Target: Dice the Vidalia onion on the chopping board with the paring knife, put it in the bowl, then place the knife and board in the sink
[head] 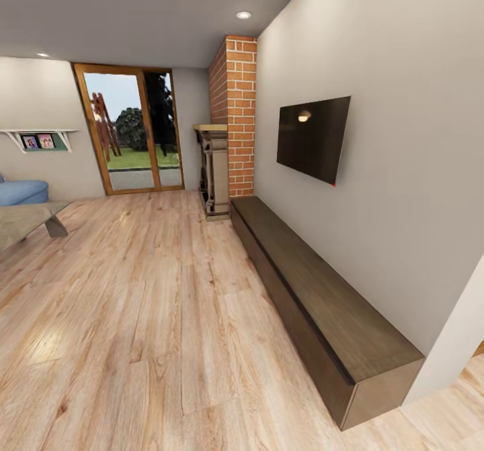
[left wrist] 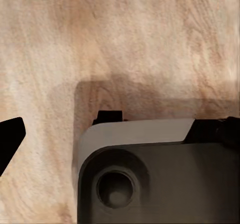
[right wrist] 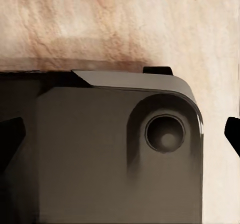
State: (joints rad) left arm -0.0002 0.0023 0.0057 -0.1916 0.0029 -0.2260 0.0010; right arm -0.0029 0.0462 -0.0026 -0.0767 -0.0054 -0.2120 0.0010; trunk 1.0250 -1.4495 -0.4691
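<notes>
Looking across a living room w/ pale wood plank floor (head: pixel 134 316). Long low dark brown cabinet (head: pixel 323 303) runs along the grey wall on the right, sitting on the floor. Black flat TV (head: pixel 314 138) hangs on that wall above it, small red dot at its lower corner. Past the cabinet's far end stands a red brick column (head: pixel 235 115), w/ a dark fireplace unit (head: pixel 214 172) just beside it, pale top slab on it. Far wall has a wood-framed glass door (head: pixel 131 128) showing grass and a bush outside. Left edge: bit of a blue sofa (head: pixel 20 191), a grey low table (head: pixel 30 222) near it, and a white wall shelf (head: pixel 40 138) w/ small pictures. One ceiling spotlight (head: pixel 243 15) lit above the brick.

Left wrist cam: grey-black robot body (left wrist: pixel 155 179) w/ a round recess, over wood floor; one dark fingertip (left wrist: pixel 10 139) at the frame edge. Can't tell if left gripper is released or clenched.

Right wrist cam: same kind of dark body (right wrist: pixel 115 154), dark fingertips (right wrist: pixel 232 134) at both frame edges, wide apart, nothing between them — right gripper released.

Onion, knife, board, bowl, sink: whereabouts can't be told from these views.
</notes>
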